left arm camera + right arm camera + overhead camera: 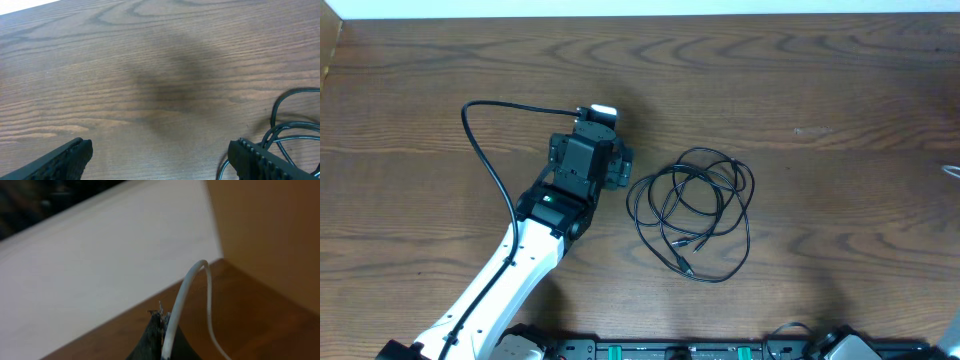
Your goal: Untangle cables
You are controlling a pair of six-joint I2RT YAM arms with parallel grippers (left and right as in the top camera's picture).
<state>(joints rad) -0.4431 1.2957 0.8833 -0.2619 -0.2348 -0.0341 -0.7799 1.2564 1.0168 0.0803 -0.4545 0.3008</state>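
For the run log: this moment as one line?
left gripper: open, beside black cable | right gripper: shut on white cable | black cable: looped on table

Bench (820, 80) lying bare beyond, right and front of black cable (695, 212); L gripper (160, 155) crowding left side.

Counter (820, 90): wood, dark brown, pronounced grain, smooth matt finish.
Black cable (692, 210): thin plastic-looking sheath, slight sheen.
White cable (182, 297): smooth, plastic-looking, faintly glossy.
Left fingers (260, 160): black, matt, ribbed inner faces.
Left arm (525, 255): smooth white shell, satin; black matt housing at the wrist.
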